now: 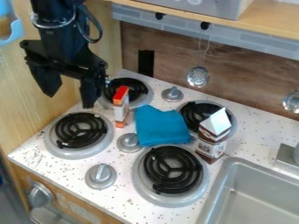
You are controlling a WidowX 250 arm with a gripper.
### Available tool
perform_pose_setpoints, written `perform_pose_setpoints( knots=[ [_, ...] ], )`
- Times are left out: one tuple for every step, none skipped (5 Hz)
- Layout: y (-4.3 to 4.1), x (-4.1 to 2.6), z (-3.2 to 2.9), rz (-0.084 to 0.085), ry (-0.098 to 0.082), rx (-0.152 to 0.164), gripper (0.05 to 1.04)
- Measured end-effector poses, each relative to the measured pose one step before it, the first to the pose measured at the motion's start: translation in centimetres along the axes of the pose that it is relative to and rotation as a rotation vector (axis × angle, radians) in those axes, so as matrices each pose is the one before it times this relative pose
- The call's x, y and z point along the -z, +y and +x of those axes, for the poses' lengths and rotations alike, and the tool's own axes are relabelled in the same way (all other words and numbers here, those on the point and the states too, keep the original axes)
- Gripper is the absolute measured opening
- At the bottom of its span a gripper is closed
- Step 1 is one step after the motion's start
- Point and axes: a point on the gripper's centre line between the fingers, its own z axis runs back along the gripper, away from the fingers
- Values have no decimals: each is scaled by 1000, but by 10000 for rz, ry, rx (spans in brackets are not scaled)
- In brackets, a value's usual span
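The black gripper [69, 95] hangs over the left side of the stove, above the front-left burner [81, 130], with its two fingers spread wide and nothing between them. Just right of it stands a small upright carton with a red-orange top [121, 106], by the back-left burner [126, 91]. A folded blue cloth [161, 125] lies in the middle of the stovetop, between the burners. To the cloth's right, a brown and white milk carton [212, 136] stands upright beside the back-right burner [197, 113] and the front-right burner [173, 169].
Silver knobs [100, 176] stand up from the speckled stovetop [58, 168]. At the lower right is a metal sink [248, 192] with a faucet base [287, 158]. A slotted ladle [198, 76] hangs on the back wall under a wooden shelf [262, 30]. A wooden panel [26, 105] borders the left.
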Motion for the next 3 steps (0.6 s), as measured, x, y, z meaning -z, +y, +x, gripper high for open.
perform_pose_setpoints(
  knots=[
    [-120, 680, -249, 0, 228, -21, 1001],
    [-2793, 3419, 1065, -130, 307, 752, 1001],
    [-2451, 2498, 1732, -242, 122, 742, 1001]
  ],
)
